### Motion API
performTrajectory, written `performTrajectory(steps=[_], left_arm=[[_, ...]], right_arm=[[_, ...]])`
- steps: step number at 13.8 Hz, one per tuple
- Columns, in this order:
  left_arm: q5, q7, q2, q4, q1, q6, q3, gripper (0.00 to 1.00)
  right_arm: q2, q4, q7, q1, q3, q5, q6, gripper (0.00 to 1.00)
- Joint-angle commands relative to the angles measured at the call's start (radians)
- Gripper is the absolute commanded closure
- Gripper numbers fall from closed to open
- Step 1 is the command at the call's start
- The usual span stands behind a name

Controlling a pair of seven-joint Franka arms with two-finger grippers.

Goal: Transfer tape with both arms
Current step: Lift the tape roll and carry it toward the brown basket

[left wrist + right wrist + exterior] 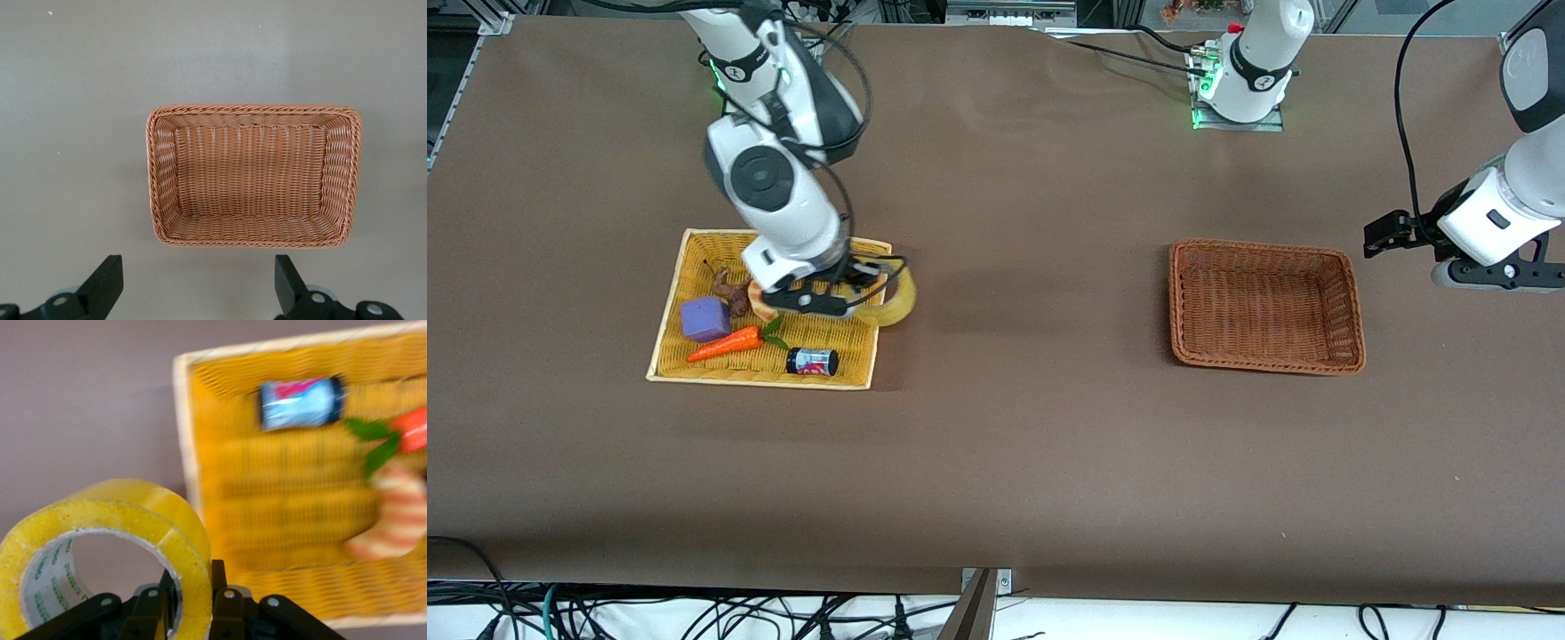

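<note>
The tape (898, 300) is a yellowish translucent roll held roughly flat over the yellow tray's (665, 342) rim toward the left arm's end. My right gripper (852, 295) is shut on it. In the right wrist view the tape (133, 533) fills the foreground, and my right gripper (193, 603) pinches its wall, one finger inside the grey core and one outside. My left gripper (1498, 274) waits up in the air past the brown basket (1267, 307) at the left arm's end of the table. It is open and empty (198, 293).
The yellow tray holds a purple cube (705, 318), a toy carrot (729, 344), a toy croissant (760, 302), a brown figure (734, 293) and a small black jar (812, 361). The brown basket (253, 177) has nothing in it. Cables hang along the table's front edge.
</note>
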State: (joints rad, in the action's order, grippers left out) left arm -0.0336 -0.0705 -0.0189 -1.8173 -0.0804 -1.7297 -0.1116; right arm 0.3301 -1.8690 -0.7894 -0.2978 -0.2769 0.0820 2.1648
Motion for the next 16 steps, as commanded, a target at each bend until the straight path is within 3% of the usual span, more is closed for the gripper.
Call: performTrajectory(steps=[1,5,9,13,16], left_arm=[[-0.003,-0.028,0.002,0.003,0.008,-0.005,0.004,0.0],[-0.003,-0.028,-0.001,0.003,0.01,-0.007,0.004,0.0],[-0.003,-0.028,-0.003,0.003,0.01,-0.007,0.004,0.0],[-0.003,-0.028,-0.004,0.003,0.01,-0.007,0.004,0.0],[-0.002,-0.026,-0.006,0.003,0.008,-0.007,0.004,0.0]], right_arm=[[0.125,0.163,-0.179,-0.107,0.001,0.004,-0.026,1.0],[0.295,0.35,-0.374,-0.225,0.002,0.01,-0.022,1.0],[0.421,0.45,-0.429,-0.299,0.005,0.027,0.019,1.0],[0.483,0.456,-0.444,-0.328,0.024,0.071,0.049,1.0],[0.501,0.456,-0.439,-0.328,0.028,0.088,0.049,0.91]])
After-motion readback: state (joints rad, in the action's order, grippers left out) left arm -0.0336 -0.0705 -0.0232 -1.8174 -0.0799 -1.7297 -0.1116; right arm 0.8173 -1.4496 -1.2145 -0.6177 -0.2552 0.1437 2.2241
